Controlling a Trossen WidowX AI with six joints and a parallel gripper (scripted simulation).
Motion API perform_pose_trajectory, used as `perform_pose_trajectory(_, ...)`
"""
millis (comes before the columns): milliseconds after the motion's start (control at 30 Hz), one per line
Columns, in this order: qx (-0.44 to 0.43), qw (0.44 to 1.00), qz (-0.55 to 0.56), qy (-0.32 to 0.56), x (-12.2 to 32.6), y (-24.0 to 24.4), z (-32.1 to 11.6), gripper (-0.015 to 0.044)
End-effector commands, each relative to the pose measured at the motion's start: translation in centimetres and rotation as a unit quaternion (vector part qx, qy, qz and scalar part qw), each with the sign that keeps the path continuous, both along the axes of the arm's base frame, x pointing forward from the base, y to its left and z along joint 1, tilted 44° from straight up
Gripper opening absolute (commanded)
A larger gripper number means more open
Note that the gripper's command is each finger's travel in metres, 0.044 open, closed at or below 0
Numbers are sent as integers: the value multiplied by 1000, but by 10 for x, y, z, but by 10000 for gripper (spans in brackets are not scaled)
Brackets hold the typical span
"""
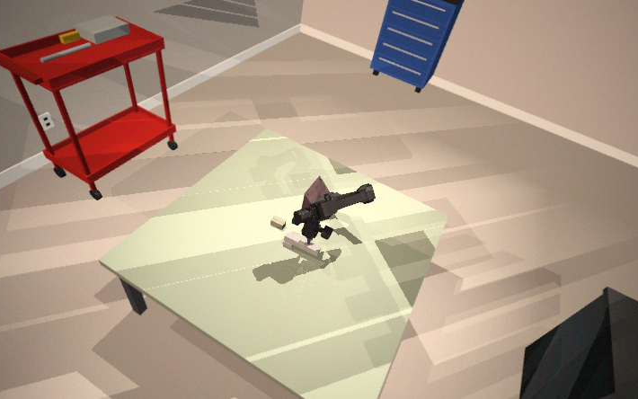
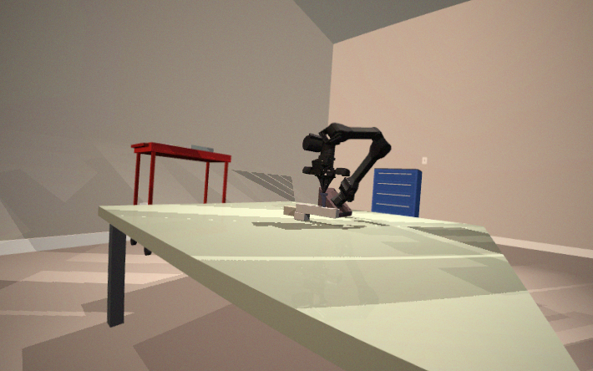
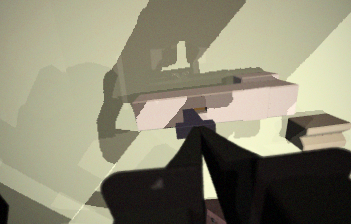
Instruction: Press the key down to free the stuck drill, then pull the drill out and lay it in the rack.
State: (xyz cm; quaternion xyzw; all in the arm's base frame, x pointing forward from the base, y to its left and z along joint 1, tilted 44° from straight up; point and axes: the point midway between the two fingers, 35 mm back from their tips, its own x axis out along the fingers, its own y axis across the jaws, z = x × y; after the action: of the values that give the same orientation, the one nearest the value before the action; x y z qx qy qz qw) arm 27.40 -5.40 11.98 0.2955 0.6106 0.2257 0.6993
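A long pale pink block (image 1: 296, 241) (image 2: 312, 209) (image 3: 266, 102) lies on the table, with a slot in its top. A dark blue T-shaped key (image 2: 323, 200) (image 3: 191, 119) stands up at the slot. A small brass-coloured patch (image 3: 200, 109) shows in the slot beside it; I cannot tell if it is part of the drill, which I do not otherwise make out. My gripper (image 1: 308, 237) (image 2: 324, 190) (image 3: 198, 131) is shut and empty, pointing down with its tips at the key's head; whether they touch is unclear. A small tan notched block (image 1: 277, 222) (image 2: 288, 210) (image 3: 321, 121), apparently the rack, sits apart beyond one end.
A pinkish upright panel (image 1: 314, 190) (image 3: 214, 214) stands behind the gripper, close to the arm. A smaller block (image 3: 258, 77) adjoins the long block's side near the rack end. The table (image 1: 202, 247) (image 2: 225, 239) carries all this. A red cart (image 1: 113, 143) and a blue cabinet (image 1: 408, 44) stand away from it.
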Motion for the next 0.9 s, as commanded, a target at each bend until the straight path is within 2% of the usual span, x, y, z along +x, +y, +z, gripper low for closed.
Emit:
perform_pose_trajectory(0, 4, 1000, 9, 10, -2, 8, -6, 0)
perform_pose_trajectory(867, 4, 1000, 9, 10, -5, 18, -15, 0)
